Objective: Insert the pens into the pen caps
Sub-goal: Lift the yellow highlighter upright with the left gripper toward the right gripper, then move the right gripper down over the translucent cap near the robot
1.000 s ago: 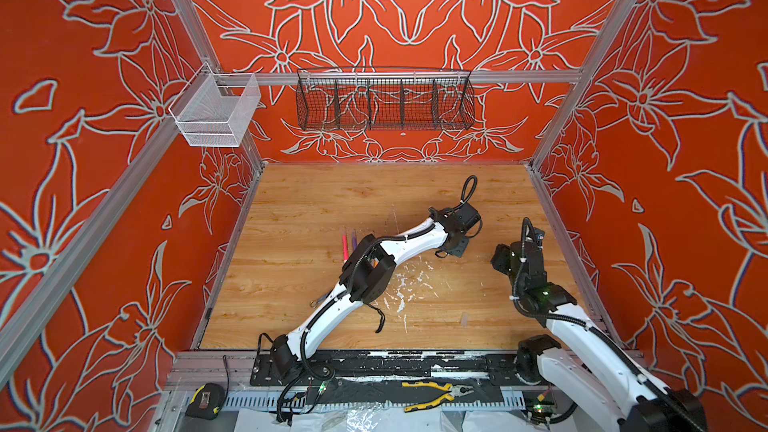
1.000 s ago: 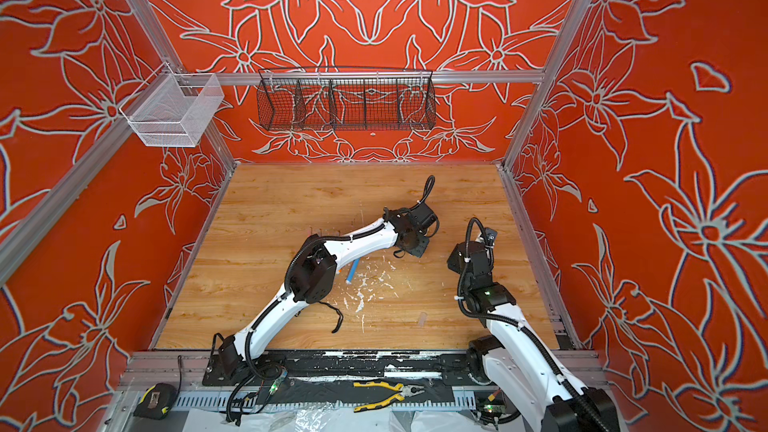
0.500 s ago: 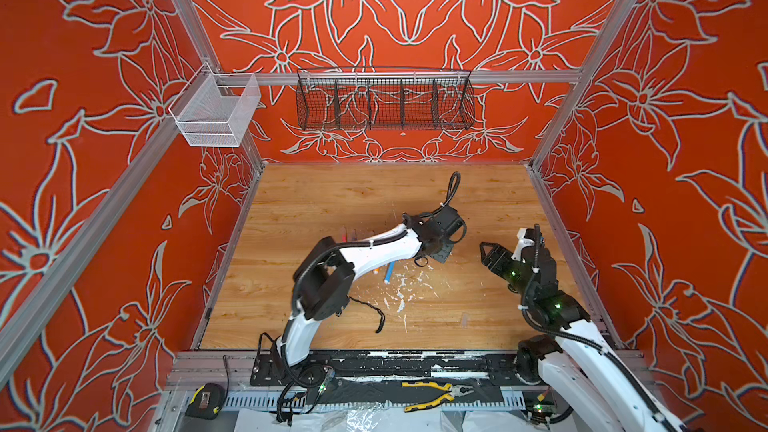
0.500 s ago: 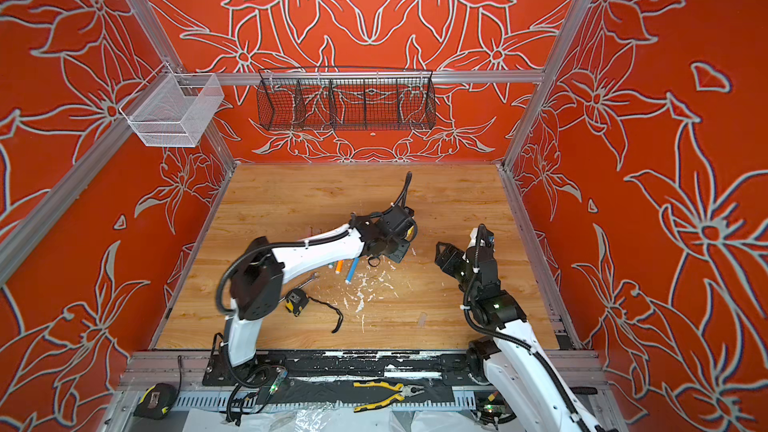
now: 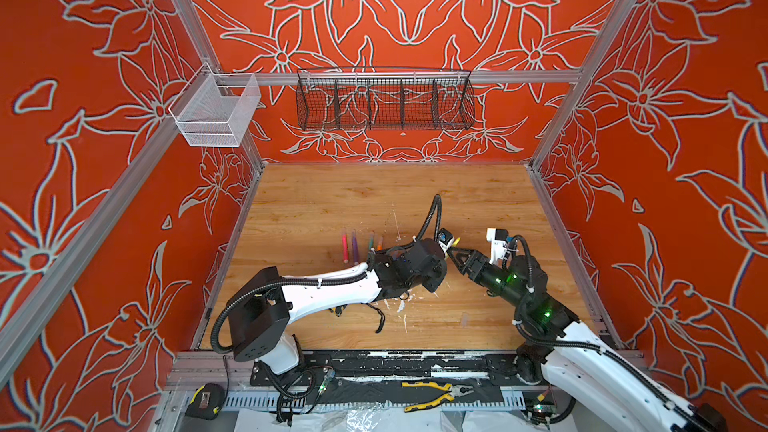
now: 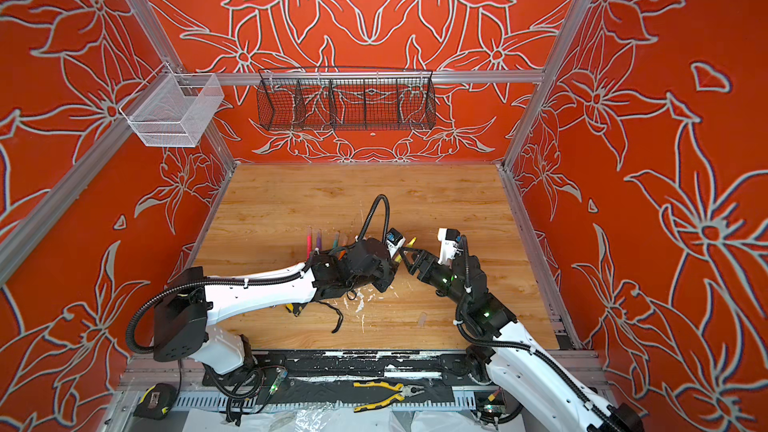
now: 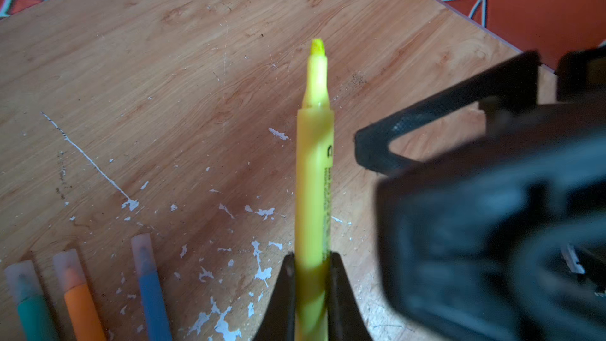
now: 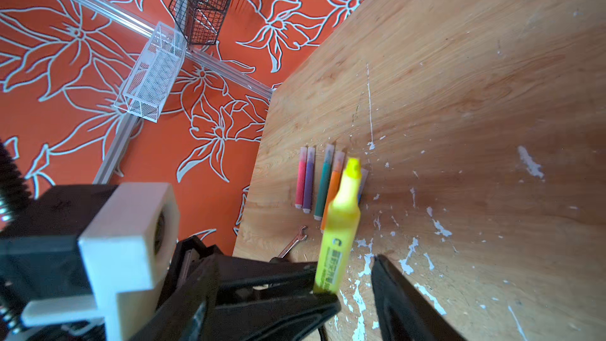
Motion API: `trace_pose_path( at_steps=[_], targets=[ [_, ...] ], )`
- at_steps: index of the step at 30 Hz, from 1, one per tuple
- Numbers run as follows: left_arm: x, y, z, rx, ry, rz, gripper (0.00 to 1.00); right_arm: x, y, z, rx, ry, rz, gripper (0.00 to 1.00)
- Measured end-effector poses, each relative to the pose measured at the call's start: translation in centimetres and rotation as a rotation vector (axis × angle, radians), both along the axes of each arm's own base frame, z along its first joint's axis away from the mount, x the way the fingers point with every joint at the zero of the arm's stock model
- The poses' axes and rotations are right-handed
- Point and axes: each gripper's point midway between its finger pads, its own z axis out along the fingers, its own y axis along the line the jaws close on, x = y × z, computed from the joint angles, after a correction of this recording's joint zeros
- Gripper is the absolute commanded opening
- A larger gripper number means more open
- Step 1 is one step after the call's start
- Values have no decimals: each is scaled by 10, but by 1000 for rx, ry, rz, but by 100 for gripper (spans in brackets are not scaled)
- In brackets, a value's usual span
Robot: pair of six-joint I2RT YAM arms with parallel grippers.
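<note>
left claw [image 7: 313,261] clamps the yellow pen [image 7: 314,159] by the rear of its barrel, bare tip raised over the table [image 7: 164,60]. right claw [image 5: 454,254] stands wide and empty, just beside the barrel. five capped pens [image 8: 323,188] lie in a row to the left. a faint clear tube [image 5: 464,319], probably the remaining cap, lies nearer the front. to cap well: grip it by its closed end, align mouth with tip, push straight.

yellow pen [image 8: 341,224]: uncapped, aloft | five pens [image 8: 324,188]: capped, lying on table [image 8: 492,93]
</note>
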Motion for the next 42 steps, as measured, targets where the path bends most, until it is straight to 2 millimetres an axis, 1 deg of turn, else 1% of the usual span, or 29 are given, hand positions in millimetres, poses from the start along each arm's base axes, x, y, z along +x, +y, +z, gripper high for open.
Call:
trace_pose_path(
  at_steps=[4, 5, 6, 9, 10, 11, 15, 18, 20, 22, 25, 26, 28, 30, 33, 34, 36, 38, 40, 42],
  targets=[
    [-14, 2, 4, -32, -26, -40, 0, 5, 4, -4, 6, 14, -8, 52],
    [-17, 1, 7, -43, -31, -50, 0, 7, 5, -5, 4, 16, -12, 47],
    [-19, 2, 9, -52, -36, -55, 0, 8, 6, -7, 2, 22, -11, 39],
    [-19, 1, 15, -74, -48, -60, 0, 10, 11, -12, -1, 35, -2, 18],
    [-19, 0, 15, -74, -48, -63, 0, 10, 13, -11, 2, 34, -1, 13],
    [-20, 0, 14, -74, -47, -65, 1, 10, 14, -10, 2, 29, 3, 10],
    [-20, 1, 13, -69, -50, -69, 19, 10, 18, -10, -5, 26, -3, 0],
    [-20, 1, 13, -64, -59, -78, 35, 6, 24, -12, -15, 28, 9, 0],
    [-19, -1, 16, -77, -68, -77, 41, 1, 30, -13, -21, 30, 28, 0],
    [-19, -1, 17, -82, -71, -76, 46, -2, 34, -14, -26, 26, 40, 0],
    [-19, -1, 15, -78, -72, -76, 46, -5, 38, -12, -31, 15, 38, 0],
    [-19, 0, 14, -75, -73, -76, 44, -6, 40, -10, -32, 9, 36, 0],
    [-19, 1, 13, -69, -75, -76, 35, -8, 42, -8, -29, 0, 38, 0],
    [-18, 1, 12, -69, -75, -71, 18, -9, 45, -6, -28, -7, 40, 0],
    [-16, 2, 12, -71, -82, -61, 0, -10, 45, -5, -30, -12, 36, 0],
    [-16, 2, 12, -71, -83, -61, 0, -9, 45, -5, -30, -13, 33, 4],
    [-15, 2, 13, -68, -90, -57, 0, -9, 44, -5, -32, -12, 28, 26],
    [-13, 3, 13, -67, -96, -47, 0, -10, 42, -5, -38, -7, 20, 45],
    [-10, 5, 14, -69, -105, -29, 0, -10, 37, -7, -60, -2, 2, 56],
    [-3, 10, 13, -82, -104, 2, 0, -12, 30, -9, -95, 9, -18, 59]
  ],
)
